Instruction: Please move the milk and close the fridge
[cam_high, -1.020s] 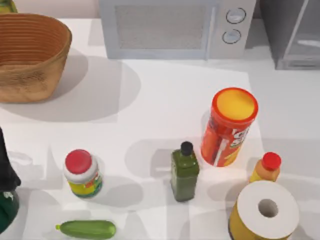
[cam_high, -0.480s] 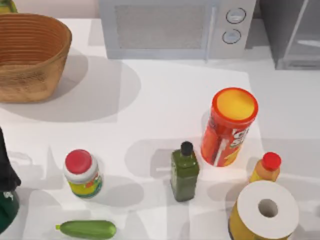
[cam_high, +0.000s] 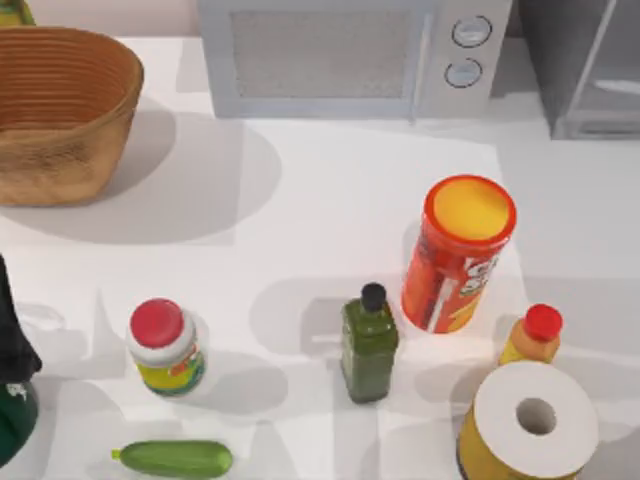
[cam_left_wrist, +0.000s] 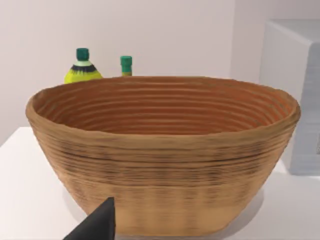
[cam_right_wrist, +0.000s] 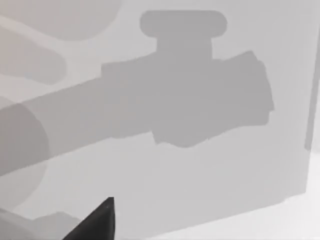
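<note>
**Fridge at the far corner, both arms held off from the goods**

Table (cam_high: 330, 200), white, carries everything. Along its back edge stands the light grey microwave (cam_high: 330, 60) with two round knobs. Just beside that, in the table's far right corner, is the fridge (cam_high: 585, 70), a grey cabinet with a framed, translucent door. It is well apart from the left arm (cam_high: 12, 340), which sits parked at the table's left edge.

The woven basket (cam_high: 60, 150) stands directly ahead of the left end effector (cam_left_wrist: 100, 225) and near it. Two green-capped bottles (cam_left_wrist: 82, 70) rise behind the basket's far rim. I cannot tell whether this end effector is released or clenched.

An orange chips can (cam_high: 455, 260) stands upright, well to the right of the left arm. A white paper roll (cam_high: 535, 420) sits nearer the front edge. A green bottle (cam_high: 369, 350) with a black cap stands between the can and a red-capped white jar (cam_high: 163, 348), the upright item nearest the left arm. A cucumber (cam_high: 175, 458) lies in front of the jar. A small red-capped orange bottle (cam_high: 533, 335) stands just beside the roll.

The right end effector (cam_right_wrist: 97, 220) hangs over a pale grey surface crossed by a broad shadow. Its state cannot be told either.
</note>
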